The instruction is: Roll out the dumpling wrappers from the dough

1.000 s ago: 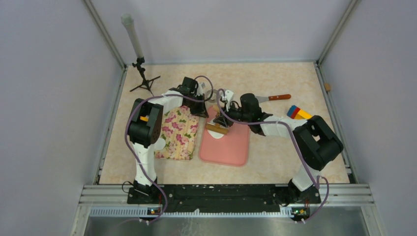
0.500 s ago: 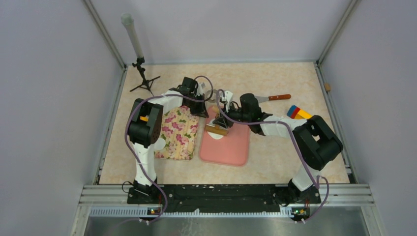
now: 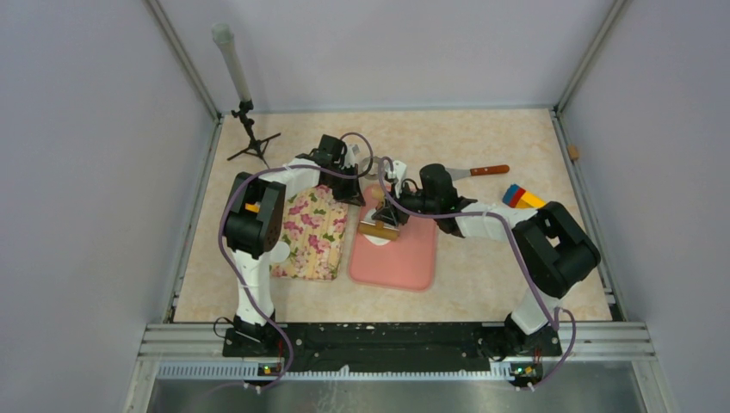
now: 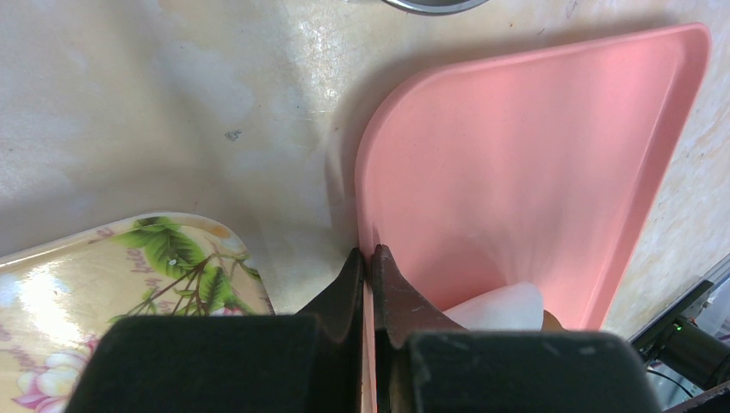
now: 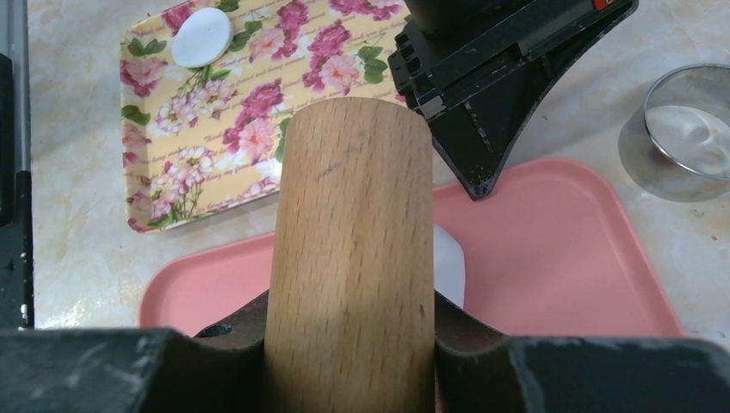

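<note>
Teamwork here: the right gripper (image 5: 349, 323) has its jaws clamped round a wooden rolling pin (image 5: 351, 198), laid across the dough (image 5: 449, 262) on the left part of the pink board (image 5: 568, 258). The left gripper (image 4: 368, 258) is pinched tight on that board's rim, just beside the floral tray (image 4: 129, 267). My read is that it's anchoring the board so the rolling can't shove it about. One finished dumpling wrapper (image 5: 201, 36) sits near a corner of the tray, well apart from the action. Trouble is, the pin hides most of the dough. Only a white edge peeks out beside it, so how thin or wide the sheet is, I can't say. A metal ring cutter (image 5: 641, 146) stands off the board, clipped by the edge of the right wrist view.
</note>
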Motion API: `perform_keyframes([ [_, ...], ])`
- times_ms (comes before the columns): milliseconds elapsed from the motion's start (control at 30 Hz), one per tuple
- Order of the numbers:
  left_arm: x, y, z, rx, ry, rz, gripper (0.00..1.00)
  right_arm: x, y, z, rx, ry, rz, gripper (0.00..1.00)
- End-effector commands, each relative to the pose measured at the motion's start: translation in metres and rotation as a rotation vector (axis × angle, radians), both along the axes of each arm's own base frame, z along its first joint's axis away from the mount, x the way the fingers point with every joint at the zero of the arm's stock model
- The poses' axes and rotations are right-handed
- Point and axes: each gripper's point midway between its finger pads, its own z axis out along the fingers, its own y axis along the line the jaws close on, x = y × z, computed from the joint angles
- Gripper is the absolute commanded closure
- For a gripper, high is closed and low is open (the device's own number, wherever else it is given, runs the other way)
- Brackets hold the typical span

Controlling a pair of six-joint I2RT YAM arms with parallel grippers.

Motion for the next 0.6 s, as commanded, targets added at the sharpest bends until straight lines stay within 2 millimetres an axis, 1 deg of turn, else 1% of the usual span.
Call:
perform_keyframes([
  [0,-0.0339,0.0172,-0.0293,0.089,0.124,-0.009,1.00,-0.0911,-0.0466,-0.1051,-0.290,0.447,0.056,1.00],
  [567,-0.0342,0.0169,-0.0269,0.085,0.122,-0.009,1.00,-0.0897,-0.0455,-0.1000,-0.282,0.435,0.058,1.00],
])
